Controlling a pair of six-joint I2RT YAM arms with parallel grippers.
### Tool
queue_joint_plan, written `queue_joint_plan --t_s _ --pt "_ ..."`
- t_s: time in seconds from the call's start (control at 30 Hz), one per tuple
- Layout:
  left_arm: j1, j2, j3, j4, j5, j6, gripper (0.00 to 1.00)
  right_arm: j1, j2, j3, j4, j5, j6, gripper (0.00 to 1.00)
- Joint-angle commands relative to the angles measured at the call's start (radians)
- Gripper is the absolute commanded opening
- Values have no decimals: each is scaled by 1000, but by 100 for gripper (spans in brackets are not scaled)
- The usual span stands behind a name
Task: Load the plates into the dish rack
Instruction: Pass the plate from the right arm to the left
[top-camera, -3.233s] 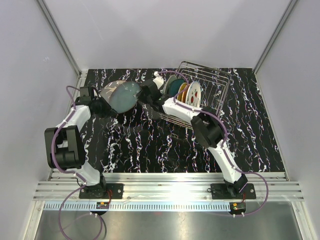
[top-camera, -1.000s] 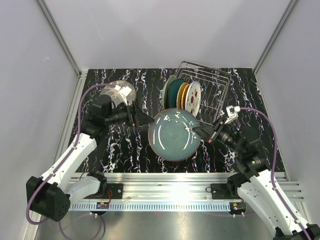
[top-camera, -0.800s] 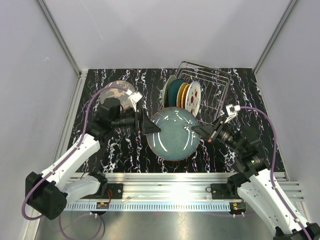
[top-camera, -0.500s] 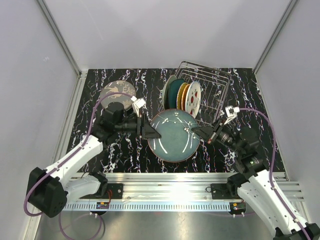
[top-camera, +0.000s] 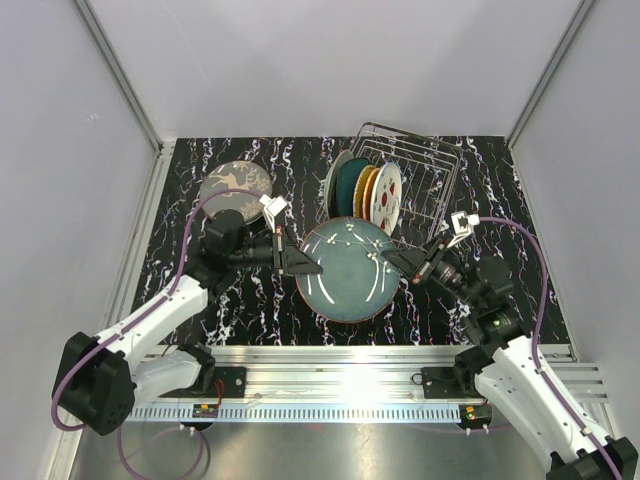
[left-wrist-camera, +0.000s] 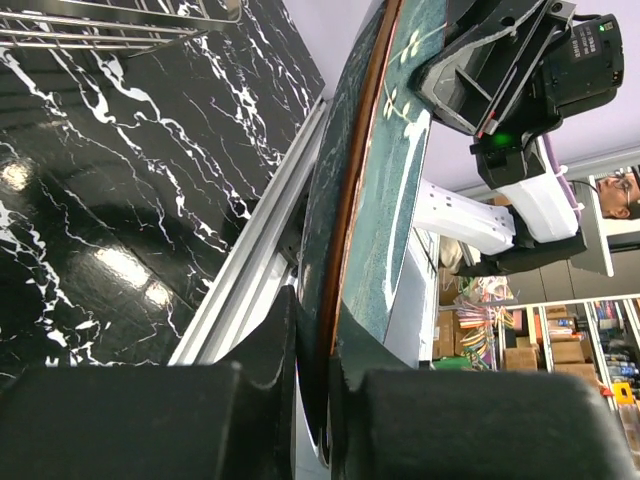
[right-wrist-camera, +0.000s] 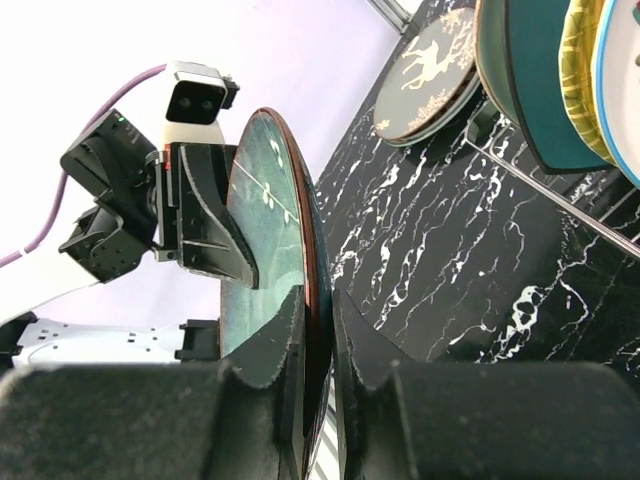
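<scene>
A teal-green plate (top-camera: 348, 272) with a brown rim hangs above the table's middle, tilted, with both grippers holding it. My left gripper (top-camera: 298, 262) is shut on its left rim; in the left wrist view the plate (left-wrist-camera: 350, 210) runs edge-on between the jaws of that gripper (left-wrist-camera: 325, 325). My right gripper (top-camera: 400, 266) is shut on the right rim, where the plate (right-wrist-camera: 262, 220) again stands edge-on in the jaws of this gripper (right-wrist-camera: 318, 305). Behind stands the wire dish rack (top-camera: 432, 180) with several upright plates (top-camera: 372, 192). A deer plate (top-camera: 235, 186) lies flat at the back left.
The rack's right half has bare slots (top-camera: 430, 200). White walls and metal rails (top-camera: 330, 360) enclose the black marble table (top-camera: 260, 300). In the right wrist view the deer plate (right-wrist-camera: 432, 72) lies beside the racked dark teal plate (right-wrist-camera: 530, 85).
My left gripper lifted the held plate from near the deer plate together with the right one. The right gripper kept its hold, and the plate moved up and toward the table's middle.
</scene>
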Motion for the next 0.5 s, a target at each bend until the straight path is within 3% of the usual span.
queue_joint_plan --t_s 0.0,0.13,0.3,0.47 --pt "-16 -40 25 67 81 -43 0 3 -1 17 149 -3 11 12" --pt "-14 -57 42 -8 10 -20 0 3 -7 26 83 41 -17 15" --pt "-2 -72 78 -68 -56 -23 0 3 -21 31 5 90 -49 41" --pt "16 -80 86 -47 -78 -50 0 3 -23 35 -22 100 -57 55"
